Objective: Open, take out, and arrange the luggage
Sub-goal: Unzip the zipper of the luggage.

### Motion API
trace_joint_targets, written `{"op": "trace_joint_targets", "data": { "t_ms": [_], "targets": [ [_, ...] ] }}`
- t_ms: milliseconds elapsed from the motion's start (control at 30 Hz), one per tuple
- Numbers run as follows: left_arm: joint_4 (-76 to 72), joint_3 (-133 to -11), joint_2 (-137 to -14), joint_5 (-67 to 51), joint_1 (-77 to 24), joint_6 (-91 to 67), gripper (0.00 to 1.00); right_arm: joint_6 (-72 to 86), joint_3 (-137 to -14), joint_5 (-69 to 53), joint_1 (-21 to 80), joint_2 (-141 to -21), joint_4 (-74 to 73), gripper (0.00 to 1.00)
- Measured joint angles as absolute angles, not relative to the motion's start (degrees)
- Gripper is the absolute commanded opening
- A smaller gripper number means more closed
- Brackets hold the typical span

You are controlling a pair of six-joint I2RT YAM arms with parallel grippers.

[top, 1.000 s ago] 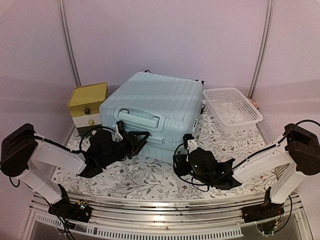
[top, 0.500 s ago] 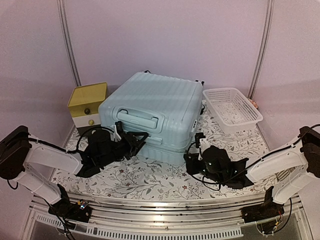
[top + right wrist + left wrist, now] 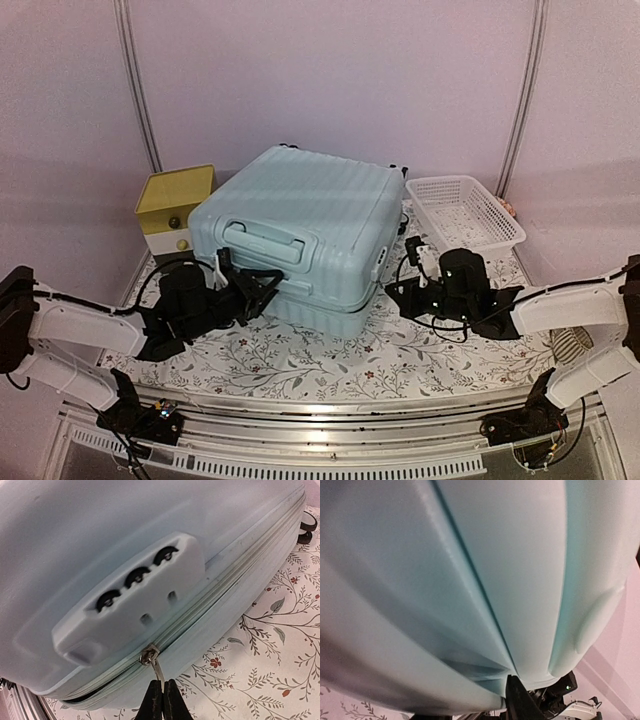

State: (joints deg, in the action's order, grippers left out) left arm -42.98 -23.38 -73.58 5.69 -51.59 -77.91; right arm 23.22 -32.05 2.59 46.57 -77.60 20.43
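Ok so the big pale mint-blue ribbed hard-shell suitcase [image 3: 300, 215] is lying flat in the middle of the flower-print tablecloth [image 3: 330, 360]. There's a small yellow-topped drawer box [image 3: 175, 200] just beside it on the left and a white lattice plastic basket [image 3: 465, 215] near its right corner.

Step in hand looks like unzipping. The right gripper [image 3: 162, 689] is clenched tight on the little metal zipper pull [image 3: 155, 666], right under the three-dial combination lock [image 3: 132, 600].

My two cents: drag the pull along the pale zipper track [image 3: 235, 580], following the curve of the shell rather than tugging outward, or that thin tab will likely slip out of the pinch. Go easy round the corner.

The left gripper [image 3: 265, 285] sits against the near side below the moulded handle [image 3: 262, 240], which should help stop the case sliding. Honestly can't tell if its jaws are spread or pinching anything.
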Motion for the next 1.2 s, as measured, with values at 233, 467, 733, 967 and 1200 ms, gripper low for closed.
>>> {"op": "trace_joint_targets", "data": {
  "t_ms": [233, 467, 733, 967, 1200],
  "targets": [
    [-37.7, -20.3, -65.9, 5.3, -51.7, -78.1, 0.09, 20.1, -37.5, -2.0, 40.5, -83.4, 17.5, 0.02],
    [-28.0, -17.8, -54.6, 5.7, -52.6, -78.0, 0.09, 20.1, -39.7, -5.7, 31.9, -86.2, 16.8, 0.03],
    [-15.4, -15.1, -40.8, 6.3, -53.0, -78.4, 0.09, 20.1, -41.9, -5.7, 23.5, -89.0, 13.5, 0.08],
    [-9.0, -14.6, -36.2, 6.3, -53.2, -78.5, 0.42, 20.0, -46.4, -5.7, 20.5, -90.5, 11.8, 0.18],
    [-0.4, -17.7, -32.2, 7.7, -53.8, -72.9, 0.76, 19.2, -47.4, -6.6, 19.9, -90.5, 10.3, 0.45]
  ]
}}
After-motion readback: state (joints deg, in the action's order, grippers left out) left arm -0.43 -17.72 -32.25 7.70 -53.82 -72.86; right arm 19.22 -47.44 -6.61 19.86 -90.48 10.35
